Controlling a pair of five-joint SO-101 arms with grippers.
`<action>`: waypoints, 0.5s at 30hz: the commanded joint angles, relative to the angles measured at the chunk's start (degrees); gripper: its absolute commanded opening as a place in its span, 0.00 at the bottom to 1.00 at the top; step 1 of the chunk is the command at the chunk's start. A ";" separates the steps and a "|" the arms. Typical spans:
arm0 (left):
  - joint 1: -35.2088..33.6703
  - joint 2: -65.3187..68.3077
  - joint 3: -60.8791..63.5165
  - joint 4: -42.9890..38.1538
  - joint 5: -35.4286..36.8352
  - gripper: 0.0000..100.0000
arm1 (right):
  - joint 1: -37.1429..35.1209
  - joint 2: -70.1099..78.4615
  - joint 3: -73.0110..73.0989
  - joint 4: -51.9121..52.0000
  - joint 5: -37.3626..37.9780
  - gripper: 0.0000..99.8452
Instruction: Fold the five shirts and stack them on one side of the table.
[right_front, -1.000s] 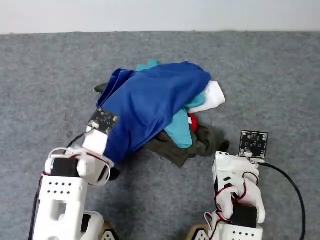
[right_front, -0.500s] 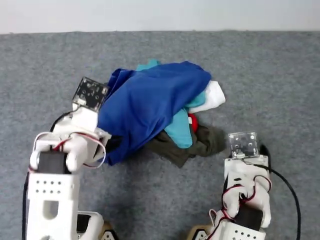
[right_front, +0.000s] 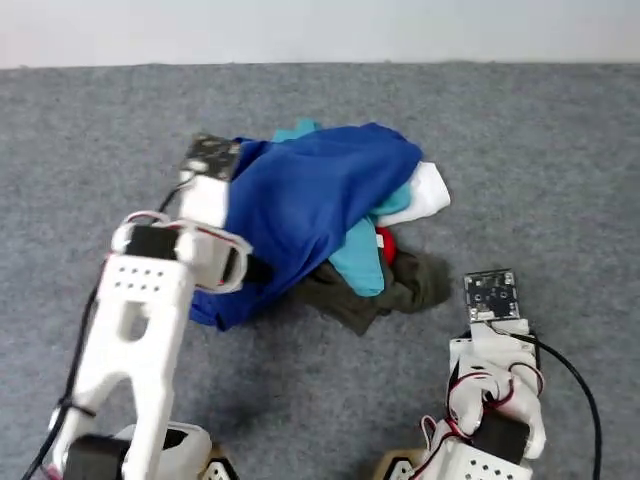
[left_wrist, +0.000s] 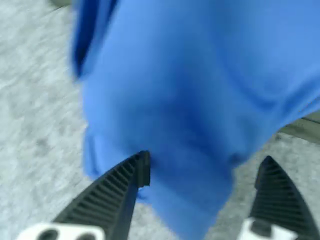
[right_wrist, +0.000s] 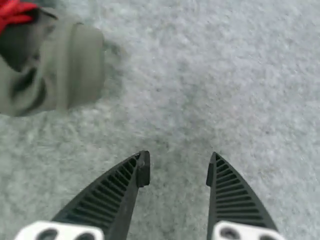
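Note:
A heap of shirts lies mid-table: a blue shirt (right_front: 305, 205) on top, with a teal shirt (right_front: 360, 258), a white shirt (right_front: 428, 192), a red shirt (right_front: 385, 242) and an olive shirt (right_front: 385, 288) under it. The left arm stands over the heap's left edge. My left gripper (left_wrist: 205, 172) is open, its jaws spread wide above the blue shirt (left_wrist: 200, 90). The right arm rests at the front right. My right gripper (right_wrist: 176, 170) hangs open over bare carpet, with the olive shirt (right_wrist: 50, 75) off to one side.
Grey carpet (right_front: 540, 150) covers the table, with open room left, right and in front of the heap. A pale wall (right_front: 320, 30) runs along the far edge.
The left arm has swung out to the left, then risen and come in over the blue shirt's left edge. The right arm has shifted slightly toward the front.

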 joint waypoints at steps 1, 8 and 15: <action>5.45 2.64 -4.70 -0.70 0.88 0.34 | 4.97 0.13 -1.93 0.22 0.79 0.20; 6.59 7.21 -5.76 -0.79 0.53 0.34 | 11.56 0.13 0.53 0.31 5.98 0.20; 6.59 13.36 -5.93 -2.37 0.53 0.34 | 11.65 -0.31 3.08 -0.22 5.89 0.20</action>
